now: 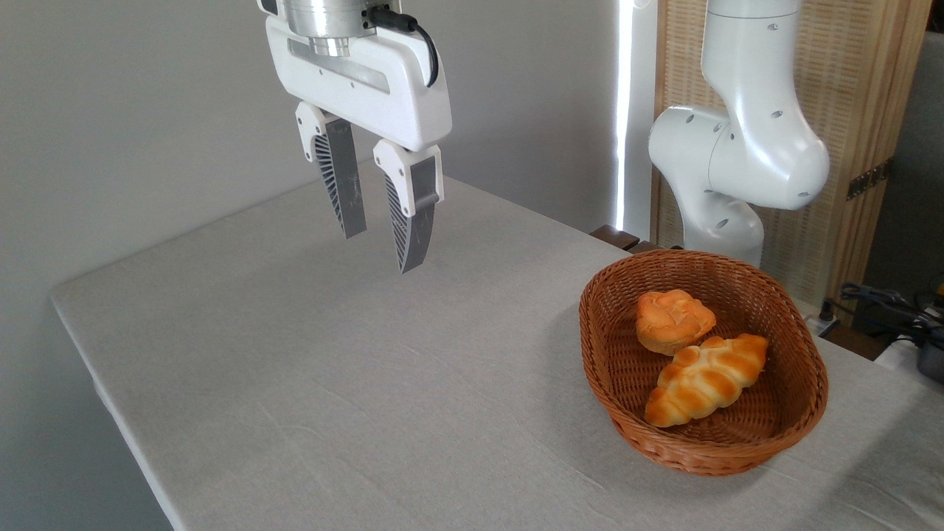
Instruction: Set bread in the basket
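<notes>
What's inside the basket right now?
Inside the basket lie the braided bread and a round bun, touching. The wicker floor under them is covered; nothing else shows.

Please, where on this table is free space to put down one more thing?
The grey cloth-covered table lies bare from its left edge to the oval reddish-brown wicker basket, including under the raised open white gripper. The basket still has free room; the braided golden bread touches the round orange bun.
</notes>
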Controlling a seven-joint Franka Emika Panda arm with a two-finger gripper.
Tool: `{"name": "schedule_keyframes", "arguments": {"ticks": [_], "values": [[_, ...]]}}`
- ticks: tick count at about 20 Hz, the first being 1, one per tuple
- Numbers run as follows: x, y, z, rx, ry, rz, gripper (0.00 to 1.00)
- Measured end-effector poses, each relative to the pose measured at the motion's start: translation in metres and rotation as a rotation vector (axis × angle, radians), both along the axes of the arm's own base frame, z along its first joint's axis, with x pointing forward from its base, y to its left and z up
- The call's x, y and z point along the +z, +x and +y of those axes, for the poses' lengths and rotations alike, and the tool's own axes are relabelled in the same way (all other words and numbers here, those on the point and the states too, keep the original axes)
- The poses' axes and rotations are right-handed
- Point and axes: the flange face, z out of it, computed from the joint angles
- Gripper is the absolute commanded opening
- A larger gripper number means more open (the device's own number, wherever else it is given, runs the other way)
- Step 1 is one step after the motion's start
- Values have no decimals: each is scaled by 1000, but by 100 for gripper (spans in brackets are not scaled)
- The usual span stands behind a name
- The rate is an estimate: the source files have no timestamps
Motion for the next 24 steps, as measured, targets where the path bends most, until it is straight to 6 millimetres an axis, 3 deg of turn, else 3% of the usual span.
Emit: {"name": "schedule_keyframes", "arguments": {"ticks": [7, 24], "values": [[-9, 3, -11, -20, 0, 24, 100], [-12, 4, -13, -4, 71, 29, 100]]}}
